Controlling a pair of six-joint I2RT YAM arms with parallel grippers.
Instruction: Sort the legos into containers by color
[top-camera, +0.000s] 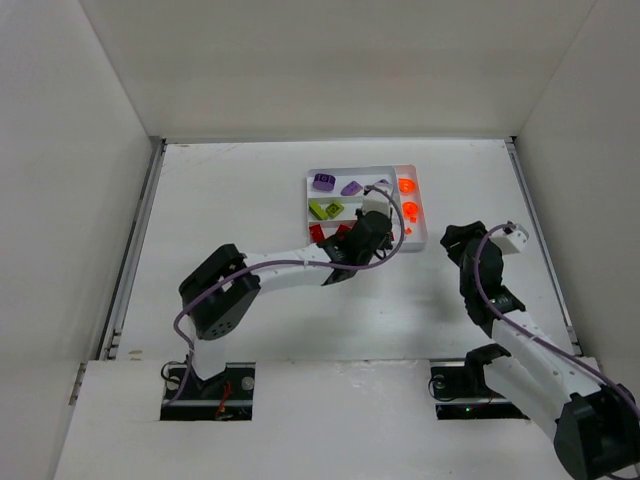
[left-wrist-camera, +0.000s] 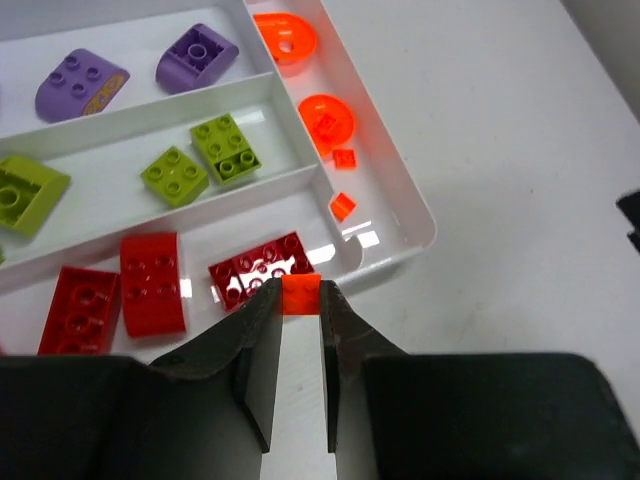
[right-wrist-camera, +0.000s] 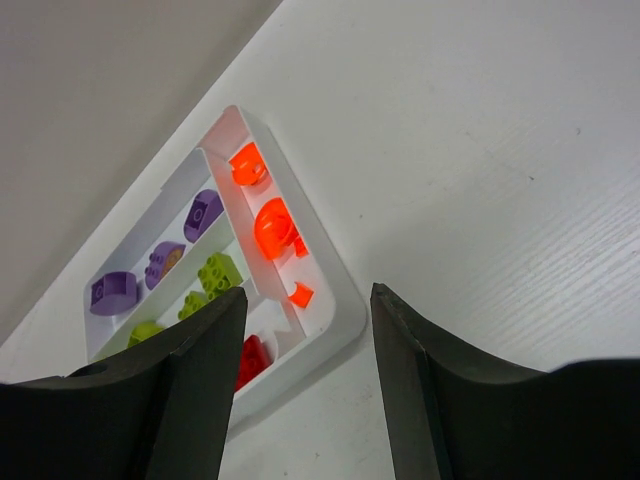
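Note:
The white tray holds the sorted legos: purple pieces in the far slot, lime green ones in the middle slot, red bricks in the near slot. Orange round pieces and small orange bits lie in the narrow cross slot. My left gripper is shut on a tiny orange brick, just above the tray's near right corner, over a red brick. My right gripper stands open and empty to the right of the tray.
In the top view the tray sits at the table's far middle, with my left arm stretched toward it and my right gripper just off its right edge. White walls enclose the table on three sides.

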